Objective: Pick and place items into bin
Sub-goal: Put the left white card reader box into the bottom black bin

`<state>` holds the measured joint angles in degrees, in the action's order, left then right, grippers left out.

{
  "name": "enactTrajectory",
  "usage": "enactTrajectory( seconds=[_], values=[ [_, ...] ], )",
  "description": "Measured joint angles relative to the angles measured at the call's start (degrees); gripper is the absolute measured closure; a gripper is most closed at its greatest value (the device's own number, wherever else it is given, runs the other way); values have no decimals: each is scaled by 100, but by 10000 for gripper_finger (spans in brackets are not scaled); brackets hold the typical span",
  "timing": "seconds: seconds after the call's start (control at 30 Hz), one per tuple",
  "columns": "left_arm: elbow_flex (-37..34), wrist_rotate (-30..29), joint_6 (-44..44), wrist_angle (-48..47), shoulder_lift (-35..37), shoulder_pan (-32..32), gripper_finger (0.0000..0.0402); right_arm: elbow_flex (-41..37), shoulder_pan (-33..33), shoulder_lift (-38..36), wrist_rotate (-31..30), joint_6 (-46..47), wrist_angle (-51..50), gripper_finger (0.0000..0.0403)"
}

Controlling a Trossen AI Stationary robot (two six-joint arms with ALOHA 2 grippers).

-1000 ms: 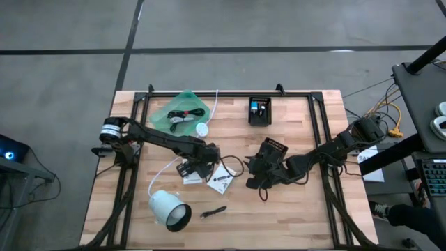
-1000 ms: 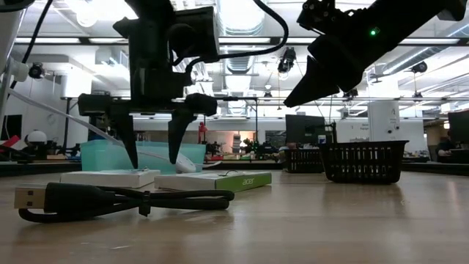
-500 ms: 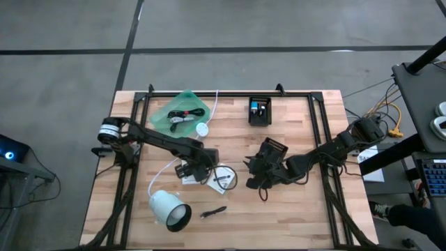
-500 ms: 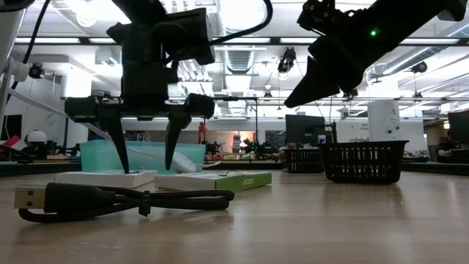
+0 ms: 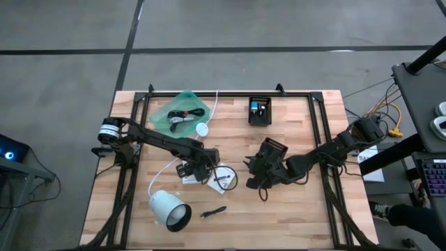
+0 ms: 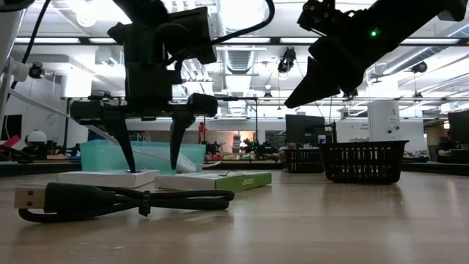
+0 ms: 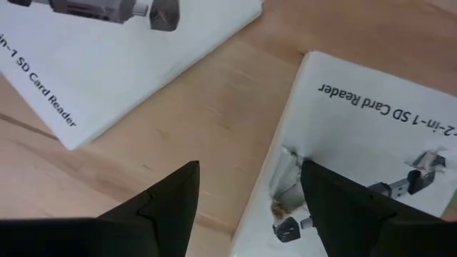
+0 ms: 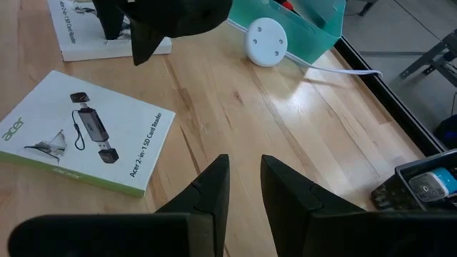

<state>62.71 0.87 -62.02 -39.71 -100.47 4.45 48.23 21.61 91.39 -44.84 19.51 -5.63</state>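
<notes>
Two white card-reader boxes, one (image 5: 189, 174) and the other (image 5: 221, 178), are lying side by side at the table's centre. One black coiled cable (image 6: 110, 199) is resting nearest the low camera. The same cable is sitting toward the near edge, right of one large white lamp (image 5: 169, 210). One round white disc (image 5: 202, 129) is lying beside one green tray (image 5: 182, 111) at far left. One black mesh bin (image 5: 260, 111) is standing at the far side.

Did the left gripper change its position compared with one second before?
Yes. In the low view, the left gripper has shifted slightly downward, toward the white box beneath it.
</notes>
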Motion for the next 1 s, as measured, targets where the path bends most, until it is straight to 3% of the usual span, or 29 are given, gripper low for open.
enactTrajectory(
  seconds=[0.3, 0.47, 0.7, 1.0],
  values=[
    [-47, -36, -2, 60, 13, -16, 174, -2, 0, 0, 0, -12, -9, 335],
    [-104, 50, -34, 198, -184, -22, 196, -2, 0, 0, 0, -17, -15, 335],
    [-97, 73, 2, 107, -321, -20, 268, -13, 0, 0, 2, -13, -17, 335],
    [-84, 87, 24, 286, -310, -22, 390, -31, 0, 0, 2, -17, -17, 335]
  ],
)
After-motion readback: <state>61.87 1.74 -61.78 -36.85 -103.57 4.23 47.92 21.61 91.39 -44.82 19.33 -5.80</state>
